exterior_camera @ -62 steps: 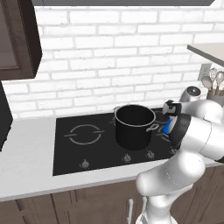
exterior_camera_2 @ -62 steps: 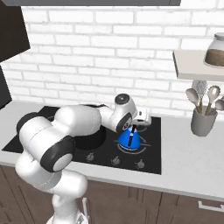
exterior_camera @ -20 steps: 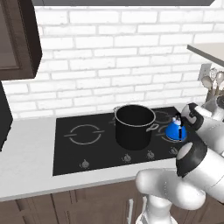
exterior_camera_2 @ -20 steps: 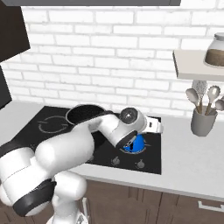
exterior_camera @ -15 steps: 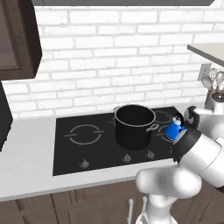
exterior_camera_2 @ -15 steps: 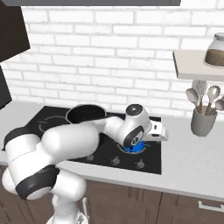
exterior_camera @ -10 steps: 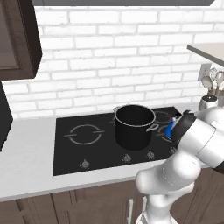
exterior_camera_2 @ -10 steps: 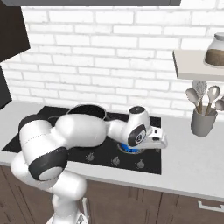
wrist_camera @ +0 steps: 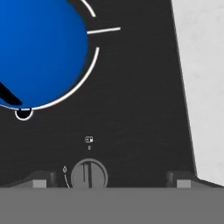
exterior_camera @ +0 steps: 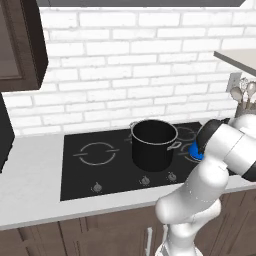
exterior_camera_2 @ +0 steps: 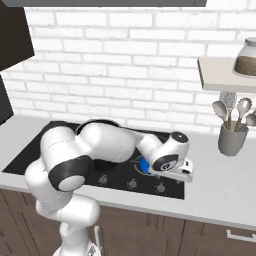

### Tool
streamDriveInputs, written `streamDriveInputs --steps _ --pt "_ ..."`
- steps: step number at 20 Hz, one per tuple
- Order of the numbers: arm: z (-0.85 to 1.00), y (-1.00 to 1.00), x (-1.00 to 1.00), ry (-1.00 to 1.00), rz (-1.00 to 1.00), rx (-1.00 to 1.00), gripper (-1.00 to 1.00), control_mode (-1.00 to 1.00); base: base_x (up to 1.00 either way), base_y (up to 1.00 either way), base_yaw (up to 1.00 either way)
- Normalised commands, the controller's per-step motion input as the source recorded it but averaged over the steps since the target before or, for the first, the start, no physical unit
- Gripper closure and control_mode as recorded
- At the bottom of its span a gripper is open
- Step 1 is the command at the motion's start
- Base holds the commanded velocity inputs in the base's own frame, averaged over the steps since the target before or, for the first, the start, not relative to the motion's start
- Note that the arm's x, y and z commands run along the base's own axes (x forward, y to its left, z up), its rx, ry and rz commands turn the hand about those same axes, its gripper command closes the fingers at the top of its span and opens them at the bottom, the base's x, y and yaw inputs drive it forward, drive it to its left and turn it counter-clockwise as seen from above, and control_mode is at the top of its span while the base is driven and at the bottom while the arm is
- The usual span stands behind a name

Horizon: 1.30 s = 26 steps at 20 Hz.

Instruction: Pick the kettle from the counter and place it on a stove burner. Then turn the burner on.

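Your claw (wrist_camera: 109, 179) hangs wide open and empty over a round knob (wrist_camera: 89, 174) near the cooktop's (wrist_camera: 135, 100) front edge; the blue kettle (wrist_camera: 37, 48) sits on its burner ring (wrist_camera: 89, 72) just beyond.

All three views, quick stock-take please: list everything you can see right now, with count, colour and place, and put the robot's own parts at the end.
kettle: one, bright blue, on the right-hand burner ring of the cooktop.
pot: one, black with steel rim, on the cooktop centre.
cooktop: one, black glass, set into the counter.
burner ring: grey-lined, bare, left of the pot.
knobs: grey, along the cooktop's front edge; one sits just ahead of the gripper.
counter: pale grey, over dark brown cabinets.
utensil holder: one, grey, with spoons, on the counter at right.
jar: one, on the wall shelf.
gripper: dark tips wide apart, low over the cooktop's front edge, holding nothing.
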Motion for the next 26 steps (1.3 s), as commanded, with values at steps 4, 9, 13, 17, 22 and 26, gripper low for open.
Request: streamDriveInputs --steps 4,9,13,17,22,26 --pt "-0.39 0.07 0.0 0.0 0.0 0.0 -1.0 -1.0 0.0 0.0 0.0" --pt "-0.37 0.52 -0.16 0.0 0.0 -0.05 -1.0 -1.0 0.0 0.0 0.0" --pt "-0.07 0.34 -0.04 0.0 0.0 -0.06 -1.0 -1.0 0.0 0.0 0.0" --pt "-0.09 0.15 0.0 0.0 0.0 -0.06 -1.0 -1.0 0.0 0.0 0.0" --pt "-0.42 0.15 -0.11 0.0 0.0 -0.18 -1.0 -1.0 0.0 0.0 0.0" --pt "-0.04 0.0 -0.02 0.01 0.0 -0.02 -1.0 -1.0 0.0 0.0 0.0"
